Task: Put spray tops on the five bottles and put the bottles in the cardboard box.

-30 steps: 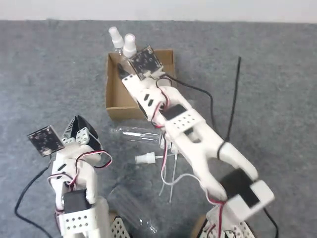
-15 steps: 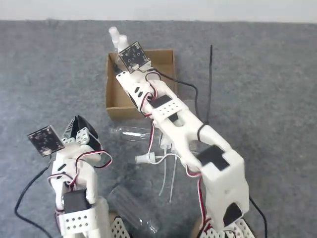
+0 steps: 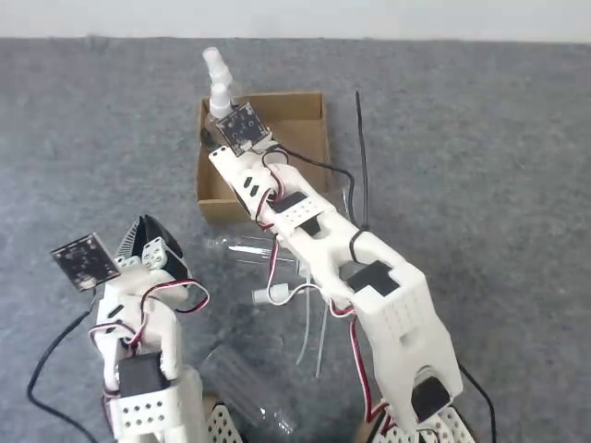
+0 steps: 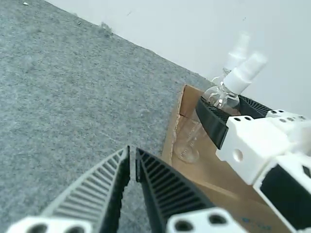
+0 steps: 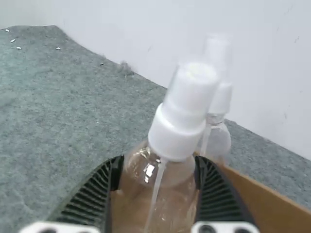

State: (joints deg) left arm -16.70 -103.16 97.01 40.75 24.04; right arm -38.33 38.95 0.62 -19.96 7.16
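Right wrist view: my right pincer (image 5: 158, 167) grips 1 capped bottle (image 5: 171, 145), standing straight up over the cardboard box (image 5: 255, 196) corner, just beside the other bottle (image 5: 217, 133) there.

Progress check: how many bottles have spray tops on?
2. One bottle stands in the cardboard box, far left corner; the other bottle is in the right gripper beside it. The arm may hide more.

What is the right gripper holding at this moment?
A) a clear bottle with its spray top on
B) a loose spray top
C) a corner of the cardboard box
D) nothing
A: in the right wrist view, the right gripper is shut on a clear bottle that carries a white spray top.
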